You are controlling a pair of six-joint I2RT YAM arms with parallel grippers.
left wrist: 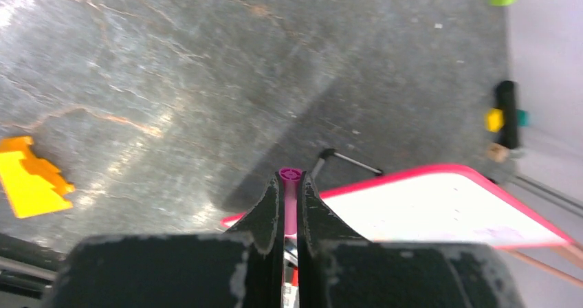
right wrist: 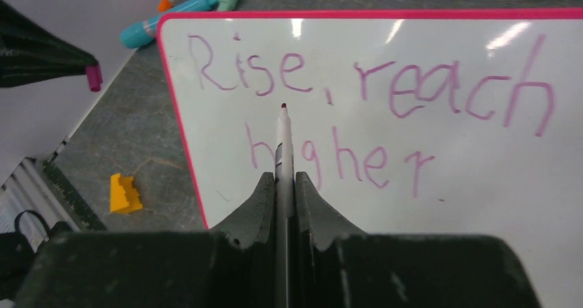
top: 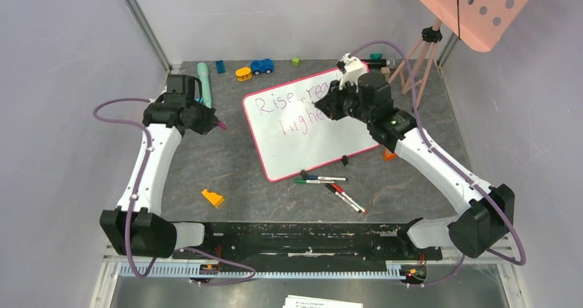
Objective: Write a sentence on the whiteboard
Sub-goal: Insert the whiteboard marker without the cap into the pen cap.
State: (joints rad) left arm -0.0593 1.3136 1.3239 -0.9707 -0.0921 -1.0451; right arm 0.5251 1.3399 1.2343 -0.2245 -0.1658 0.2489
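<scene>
The whiteboard (top: 309, 139) with its pink-red rim lies tilted on the dark table and also shows in the right wrist view (right wrist: 481, 198). The sentence (right wrist: 371, 81) reads "Rise, reach higher" in two purplish-pink lines. My right gripper (right wrist: 284, 179) is shut on a white marker (right wrist: 282, 139) whose dark red tip hovers just under "Rise". In the top view my right gripper (top: 324, 106) is over the board's upper middle. My left gripper (left wrist: 291, 181) is shut on a magenta marker cap (left wrist: 290, 177), left of the board, above the table (top: 221, 125).
Several markers (top: 337, 188) lie below the board's near edge. An orange block (top: 212, 198) sits front left. A teal tube (top: 204, 82), blue car (top: 261, 66) and other small toys lie at the back. A salmon perforated panel (top: 474, 5) on a tripod stands back right.
</scene>
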